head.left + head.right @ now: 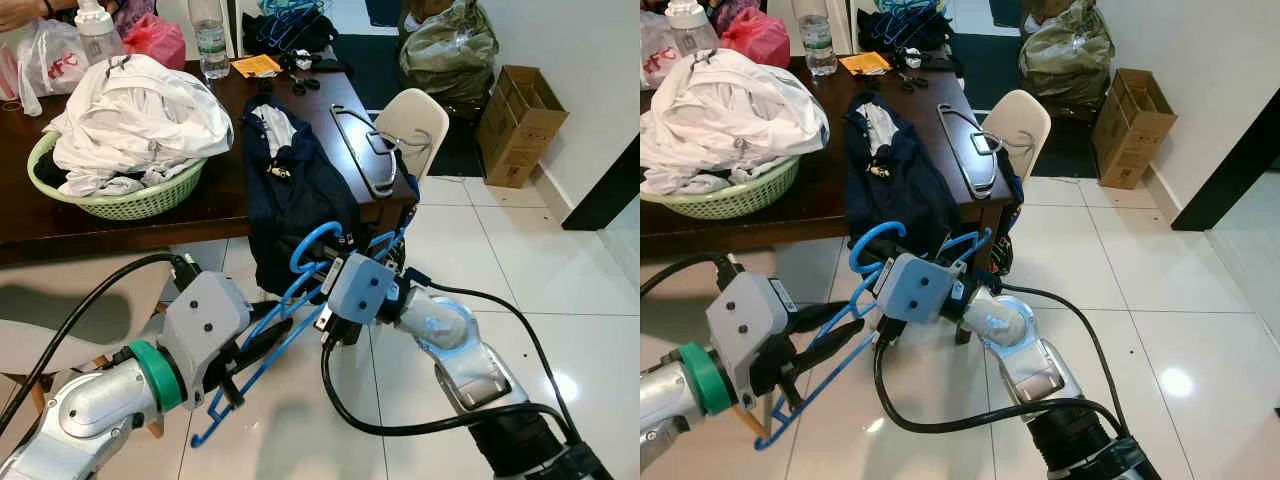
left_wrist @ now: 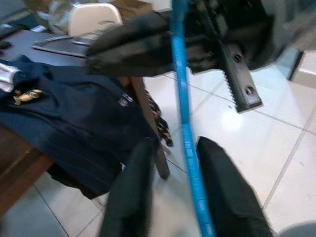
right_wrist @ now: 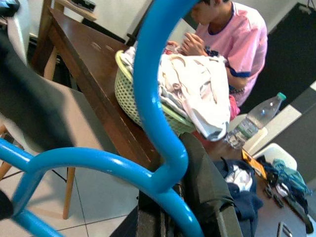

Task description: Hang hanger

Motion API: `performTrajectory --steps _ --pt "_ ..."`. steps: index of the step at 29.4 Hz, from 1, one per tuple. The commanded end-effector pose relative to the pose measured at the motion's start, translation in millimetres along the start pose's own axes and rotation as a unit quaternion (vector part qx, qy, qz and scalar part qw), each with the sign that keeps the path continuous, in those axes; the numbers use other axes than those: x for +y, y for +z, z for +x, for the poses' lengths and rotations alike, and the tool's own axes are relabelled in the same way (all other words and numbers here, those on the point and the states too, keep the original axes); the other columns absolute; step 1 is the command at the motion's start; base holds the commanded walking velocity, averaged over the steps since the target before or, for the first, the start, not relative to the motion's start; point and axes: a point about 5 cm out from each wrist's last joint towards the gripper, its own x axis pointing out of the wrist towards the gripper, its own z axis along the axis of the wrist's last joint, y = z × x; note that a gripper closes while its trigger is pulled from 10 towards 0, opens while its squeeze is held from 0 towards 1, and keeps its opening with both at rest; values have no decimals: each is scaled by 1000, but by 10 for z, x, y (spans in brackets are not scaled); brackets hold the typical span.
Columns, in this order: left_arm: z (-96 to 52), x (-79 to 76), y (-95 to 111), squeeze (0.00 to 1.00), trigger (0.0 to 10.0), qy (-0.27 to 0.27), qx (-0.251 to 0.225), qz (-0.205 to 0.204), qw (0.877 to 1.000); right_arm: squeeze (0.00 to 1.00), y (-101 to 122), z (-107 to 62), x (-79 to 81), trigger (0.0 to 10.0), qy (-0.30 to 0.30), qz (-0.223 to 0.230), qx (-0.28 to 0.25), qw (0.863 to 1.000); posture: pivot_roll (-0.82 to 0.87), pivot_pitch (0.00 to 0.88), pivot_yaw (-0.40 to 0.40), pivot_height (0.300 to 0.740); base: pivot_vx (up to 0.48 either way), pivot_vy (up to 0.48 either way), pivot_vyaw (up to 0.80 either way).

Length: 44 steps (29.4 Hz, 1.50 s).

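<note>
A blue plastic hanger (image 1: 285, 320) hangs in the air between my two grippers, in front of the table's edge. My right gripper (image 1: 325, 265) is shut on its neck, just below the hook (image 3: 153, 98). My left gripper (image 2: 175, 197) is open and lower down. Its two black fingers (image 2: 224, 197) straddle one sloping blue arm of the hanger, with a gap on one side. The hanger's bottom bar (image 1: 215, 425) points down toward the floor. A navy garment (image 1: 290, 190) is draped over the edge of the brown table (image 1: 100, 225) right behind the hanger.
A grey hanger (image 1: 365, 150) lies on the table beside the navy garment. A green basket (image 1: 130, 205) heaped with white laundry sits to the left. A white chair (image 1: 412, 120), a cardboard box (image 1: 520, 120) and white floor tiles are to the right. A person in pink (image 3: 232, 39) sits behind the table.
</note>
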Motion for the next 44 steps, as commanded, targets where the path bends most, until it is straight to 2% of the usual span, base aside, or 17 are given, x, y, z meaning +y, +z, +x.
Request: performTrajectory --steps 1,6,8,10,11,16,19,23,24,26,27,31,32,33,35,36,44 --pt "2 18 30 1000 10000 19 -14 8 1000 0 -73 13 137 10000 14 23 11 1000 24 112 41 740 0 0 0" --pt "12 -11 1 1000 10000 20 -14 14 1000 0 -70 31 144 10000 9 26 9 1000 24 111 41 740 0 0 0" --pt "33 -25 -23 1000 10000 24 -13 -5 1000 0 -49 50 143 10000 7 29 4 1000 23 112 37 740 0 0 0" --pt "74 -91 -10 1000 10000 6 -21 -50 999 0 -17 76 146 10000 7 32 -5 999 21 113 35 740 0 0 0" --pt "83 -107 26 0 10000 -3 -30 -64 997 0 -11 84 152 10000 9 31 -7 999 19 112 35 740 0 0 0" --pt "61 -36 131 0 10000 13 -53 -63 997 0 -20 88 171 10000 15 27 -6 1000 22 112 33 740 0 0 0" --pt "44 -6 154 0 10000 10 -62 -90 994 0 -15 95 176 10000 14 28 -8 999 24 112 32 740 0 0 0" --pt "25 -47 174 0 10000 -33 -68 -137 988 0 -4 113 186 10000 15 29 -12 999 27 111 32 740 0 0 0" --pt "16 -52 180 0 9216 -42 -67 -149 986 0 -1 118 187 10000 16 28 -13 999 26 111 32 740 0 0 0" --pt "7 -50 187 0 9216 -48 -65 -158 984 0 1 123 188 10000 18 27 -13 999 26 112 32 740 0 0 0" --pt "4 -50 184 0 6627 -51 -64 -165 983 0 1 125 188 10000 18 27 -14 999 26 110 34 740 0 0 0" --pt "0 -49 182 0 6627 -55 -63 -172 982 0 0 127 188 10000 17 28 -14 999 26 110 34 740 0 0 0" --pt "-4 -34 166 0 2824 -53 -55 -174 982 0 2 130 187 10000 17 27 -14 999 25 110 34 740 0 0 0" --pt "-8 -25 148 0 1490 -52 -48 -175 982 0 5 131 185 10000 17 27 -15 999 25 110 34 740 0 0 0" --pt "-13 -17 139 0 1490 -53 -42 -177 982 0 8 133 184 10000 17 27 -15 999 25 110 34 740 0 0 0" --pt "-16 -13 127 0 0 -54 -36 -181 981 0 10 133 183 10000 17 27 -16 999 24 109 35 740 0 0 0" --pt "-35 1 -75 0 0 -23 36 -178 983 0 10 119 171 10000 13 26 -16 999 25 102 41 740 0 0 0"
